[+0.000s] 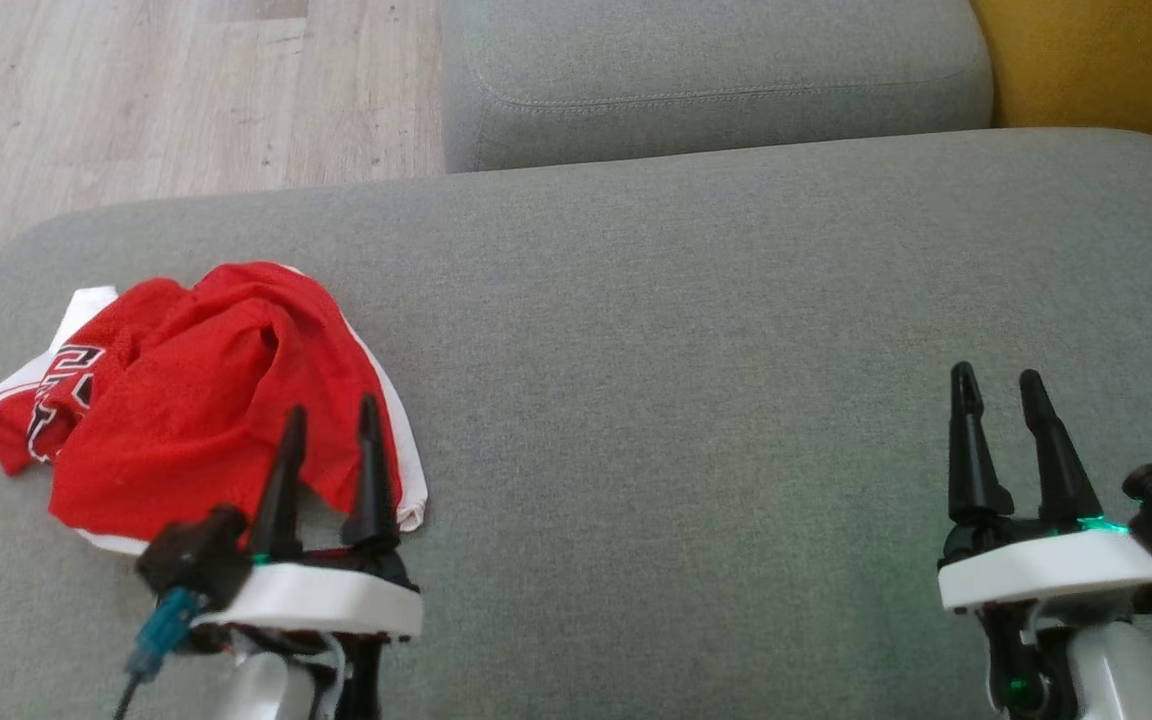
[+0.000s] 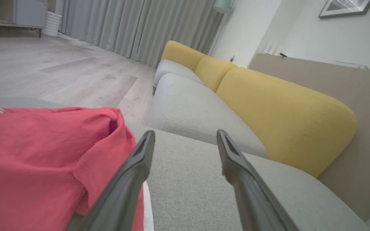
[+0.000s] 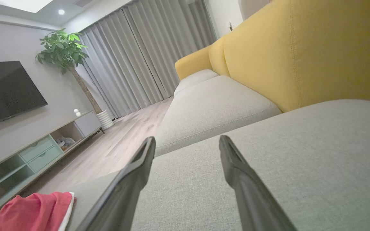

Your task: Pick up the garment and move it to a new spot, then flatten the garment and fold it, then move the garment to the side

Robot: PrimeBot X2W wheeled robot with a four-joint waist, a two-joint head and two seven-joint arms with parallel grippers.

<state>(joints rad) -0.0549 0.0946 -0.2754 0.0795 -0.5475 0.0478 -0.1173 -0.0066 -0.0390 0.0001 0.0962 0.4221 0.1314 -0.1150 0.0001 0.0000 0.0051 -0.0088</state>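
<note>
Grasping the garment (image 1: 206,390) from its present state carries several risks. It lies as a crumpled red heap with white trim on the left part of the grey cushion (image 1: 686,400), close to the cushion's rounded left edge, with the floor (image 1: 136,90) beyond — a sideways push instead of a clean pinch could slide it toward that edge and off. The heap is layered and folded over itself, so a shallow pinch is likely to catch only the top layer; the rest would then drag, twist or hang unevenly when lifted, which makes flattening harder. A descent that goes too deep could pinch the cushion cover together with the cloth. The left gripper (image 1: 331,405) is open to a moderate gap and holds nothing. In the head view it overlaps the garment's near right corner, and in the left wrist view one finger (image 2: 130,179) shows in front of the red edge while the other stands over bare cushion — whether that finger actually touches the cloth cannot be told. The right gripper (image 1: 995,372) is likewise open and empty, well apart from the garment, over bare cushion on the right.
</note>
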